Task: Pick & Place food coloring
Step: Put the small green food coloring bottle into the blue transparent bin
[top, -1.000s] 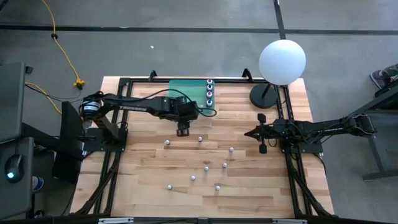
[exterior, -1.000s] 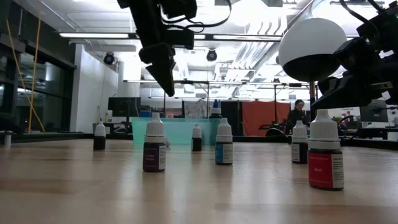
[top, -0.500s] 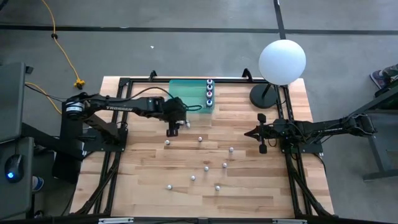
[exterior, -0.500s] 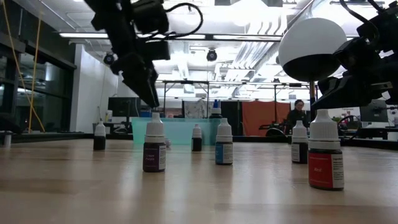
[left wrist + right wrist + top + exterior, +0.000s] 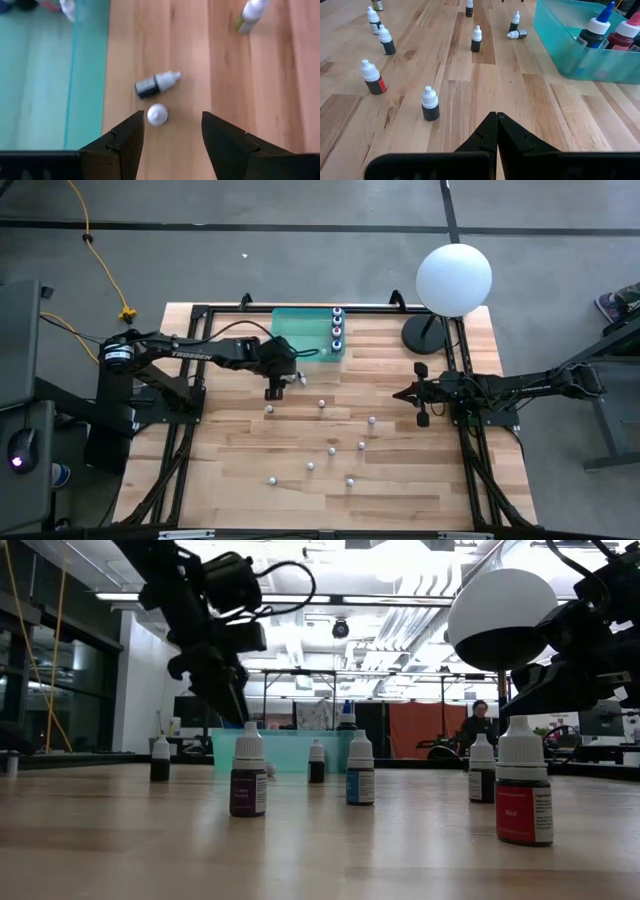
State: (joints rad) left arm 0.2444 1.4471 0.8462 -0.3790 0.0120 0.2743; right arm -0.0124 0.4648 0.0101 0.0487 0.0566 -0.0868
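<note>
Several small food coloring bottles (image 5: 332,451) stand scattered over the middle of the wooden table (image 5: 230,490), well apart from one another, their white caps showing as dots from above. More of them sit in the teal bin (image 5: 300,328) at the table's far edge, lined up along its right end.

The left gripper (image 5: 272,392) hangs just beside the bin's near left corner, its two dark fingers (image 5: 125,145) spread wide with nothing between them. Directly under it stands one upright bottle (image 5: 157,114), seen cap-first in the gap between the fingers — not touched. Just beyond that one, a dark-bodied bottle lying on its side (image 5: 157,83) rests on the wood close to the bin wall. From table height the left gripper sits above and slightly left of the purple-labelled bottle (image 5: 248,776).

The right gripper (image 5: 408,393) waits at the right side of the table, near the base of the white globe lamp (image 5: 453,278), its fingers pressed together and holding nothing. Ahead of it in its wrist view stands a dark bottle with a white cap (image 5: 430,103), and a red-labelled one (image 5: 372,77) further off.
</note>
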